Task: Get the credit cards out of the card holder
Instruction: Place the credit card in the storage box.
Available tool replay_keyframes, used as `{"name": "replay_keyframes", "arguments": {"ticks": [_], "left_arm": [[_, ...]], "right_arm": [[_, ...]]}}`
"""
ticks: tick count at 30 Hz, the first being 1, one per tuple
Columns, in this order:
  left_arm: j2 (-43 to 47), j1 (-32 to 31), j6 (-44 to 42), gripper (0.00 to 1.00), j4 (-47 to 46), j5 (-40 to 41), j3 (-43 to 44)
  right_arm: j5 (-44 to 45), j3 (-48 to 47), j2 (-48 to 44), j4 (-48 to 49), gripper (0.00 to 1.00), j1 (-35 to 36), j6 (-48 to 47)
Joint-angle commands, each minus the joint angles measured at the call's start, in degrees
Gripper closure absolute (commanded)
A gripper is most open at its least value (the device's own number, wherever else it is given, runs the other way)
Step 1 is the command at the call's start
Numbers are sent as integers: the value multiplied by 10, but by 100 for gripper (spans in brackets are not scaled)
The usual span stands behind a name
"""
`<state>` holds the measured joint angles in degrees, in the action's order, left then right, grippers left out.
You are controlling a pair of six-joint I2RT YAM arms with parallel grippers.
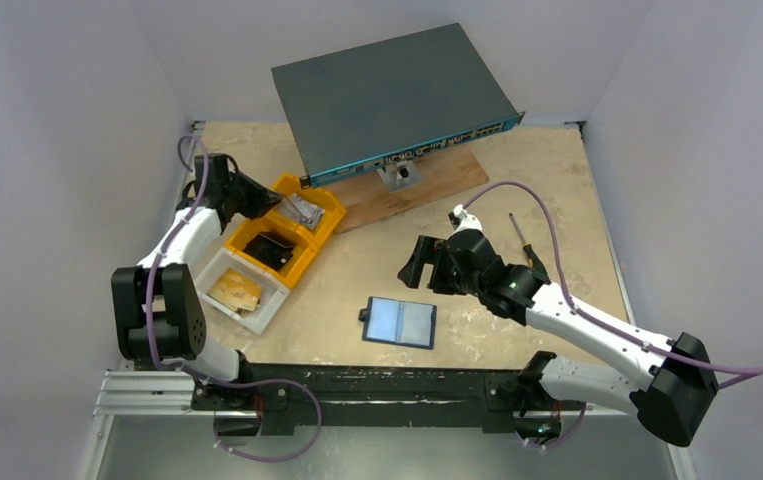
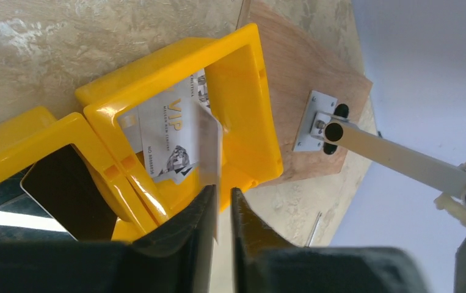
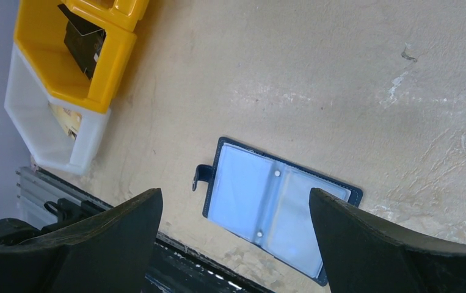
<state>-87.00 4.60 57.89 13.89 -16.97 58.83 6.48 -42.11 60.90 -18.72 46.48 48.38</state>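
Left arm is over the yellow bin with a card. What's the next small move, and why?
Probably open the left end effector to release the card it pinches edge-on. The card hangs over the far yellow bin, where a VIP card already lies. The right end effector is open above the open holder.

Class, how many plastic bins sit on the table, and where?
3, in a row on the left: far yellow bin, middle yellow bin, nearest white bin. None seems hidden.
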Motion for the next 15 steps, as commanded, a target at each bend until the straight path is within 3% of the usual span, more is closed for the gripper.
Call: {"name": "replay_keyframes", "arguments": {"ticks": [1,6,15], "left_arm": [[-3,5,-9,78,-26,-5,31],[1,6,-25,53,6,-4,52],[87,1,-70,41,101,11,43]], "right_arm": [[13,-7,-11,-1,9,-2,6],[12,-7,-4,1,9,-2,7],[28,-8,3,3,8,-1,10]]}}
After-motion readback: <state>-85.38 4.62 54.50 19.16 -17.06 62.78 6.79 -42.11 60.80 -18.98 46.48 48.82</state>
